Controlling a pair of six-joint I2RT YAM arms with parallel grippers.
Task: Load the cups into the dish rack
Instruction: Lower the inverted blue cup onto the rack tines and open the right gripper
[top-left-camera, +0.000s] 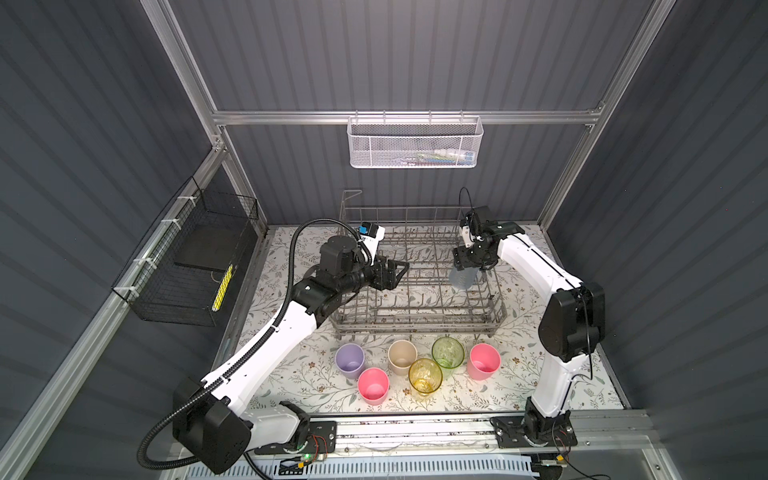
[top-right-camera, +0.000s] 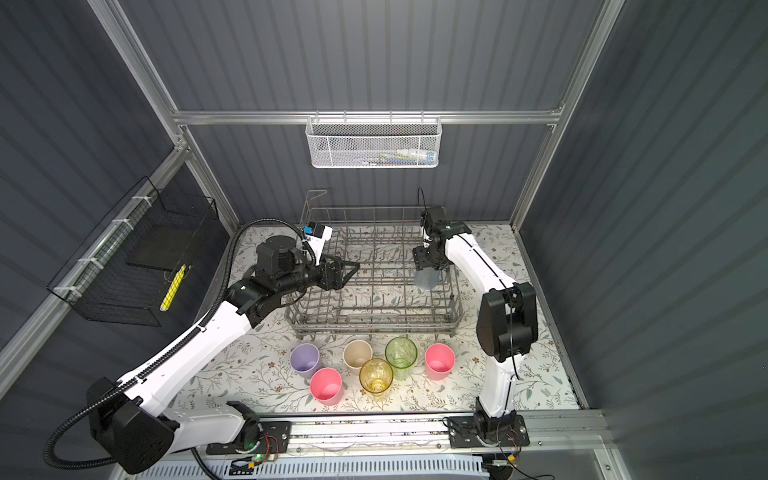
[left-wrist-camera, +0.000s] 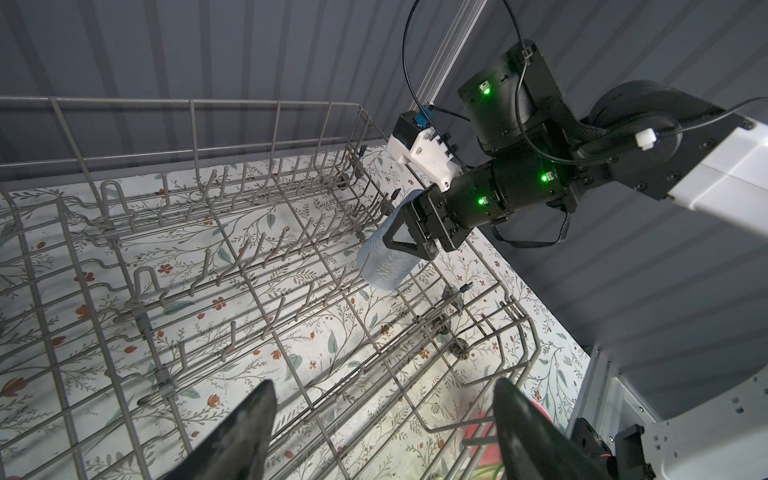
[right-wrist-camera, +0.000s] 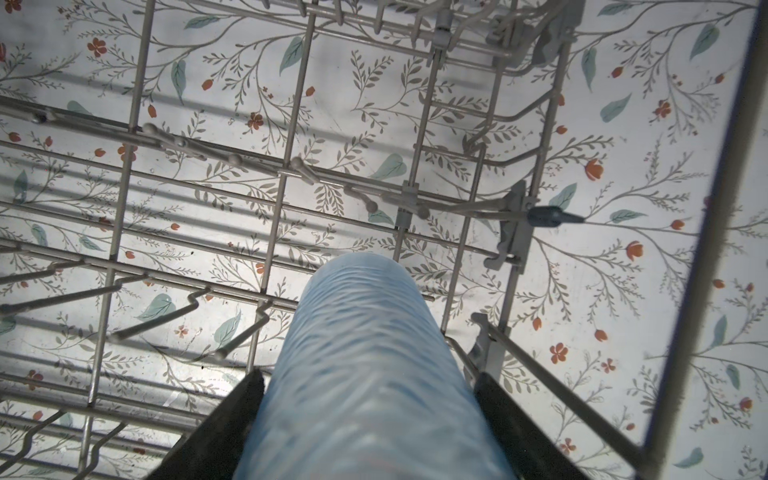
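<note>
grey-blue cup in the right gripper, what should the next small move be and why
Probably ease the right gripper straight down a little. It is shut on the grey-blue cup, which hangs inside the right end of the dish rack. In the right wrist view the cup's lower end appears to stop short of the bottom wires. Letting go now might drop or tip it.
</note>
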